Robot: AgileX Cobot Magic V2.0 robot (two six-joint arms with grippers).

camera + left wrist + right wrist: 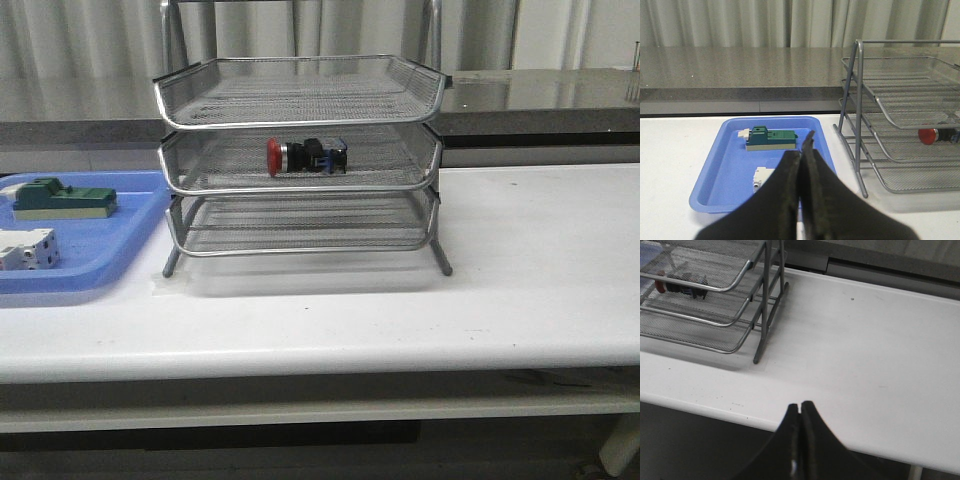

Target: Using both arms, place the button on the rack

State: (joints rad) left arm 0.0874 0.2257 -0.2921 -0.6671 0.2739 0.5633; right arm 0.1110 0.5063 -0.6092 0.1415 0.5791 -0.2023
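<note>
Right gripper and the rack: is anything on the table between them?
No. In the right wrist view, only bare white table lies between the right gripper and the rack.

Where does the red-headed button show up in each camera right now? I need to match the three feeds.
Front view: the button lies on its side on the rack's middle tier, red head toward the robot's left.
Left wrist view: at the right edge, on the middle tier.
Right wrist view: at the upper left, behind the tier's front rail.
Shared landmark: the rack itself, in all three views.
</note>
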